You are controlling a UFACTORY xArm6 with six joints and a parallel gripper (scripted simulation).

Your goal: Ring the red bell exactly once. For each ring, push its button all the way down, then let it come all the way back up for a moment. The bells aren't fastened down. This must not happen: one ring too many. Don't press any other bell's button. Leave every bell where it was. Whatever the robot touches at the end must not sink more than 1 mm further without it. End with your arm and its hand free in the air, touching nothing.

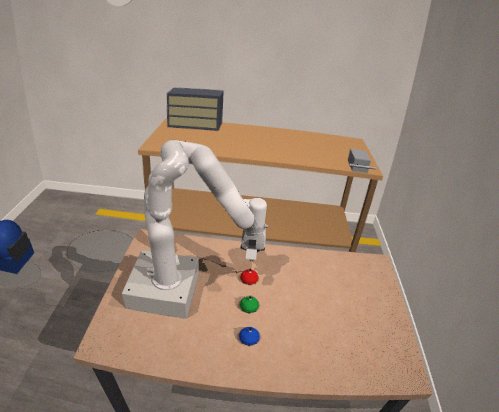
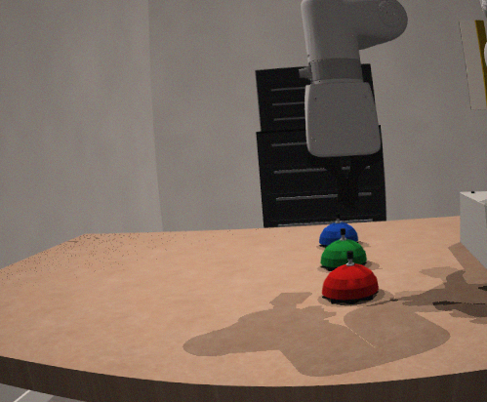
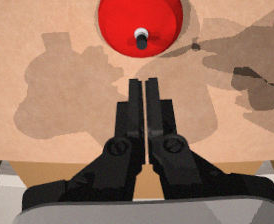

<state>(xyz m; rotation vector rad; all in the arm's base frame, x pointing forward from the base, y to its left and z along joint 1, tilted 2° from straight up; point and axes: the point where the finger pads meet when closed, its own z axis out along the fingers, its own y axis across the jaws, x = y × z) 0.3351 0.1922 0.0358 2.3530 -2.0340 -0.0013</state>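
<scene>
Three bells stand in a row on the wooden table [image 1: 325, 320] [image 2: 122, 293]: the red bell [image 1: 249, 276] [image 2: 350, 284] [image 3: 141, 10] closest to the arm's side, the green bell [image 1: 249, 304] [image 2: 344, 254] in the middle, and the blue bell [image 1: 249, 335] [image 2: 338, 234] at the other end. The red bell's small button [image 3: 141, 36] [image 2: 350, 258] stands up, and nothing touches it. My gripper [image 1: 250, 261] [image 2: 347, 205] [image 3: 144, 97] is shut and empty. It points straight down and hangs clear above the red bell.
The arm's grey base block [image 1: 160, 292] [image 2: 483, 234] stands on the table beside the bells. A wooden shelf table [image 1: 285, 145] behind carries a drawer box [image 1: 195, 108] and a small grey device [image 1: 360, 160]. A dark cabinet [image 2: 293, 185] stands beyond the table.
</scene>
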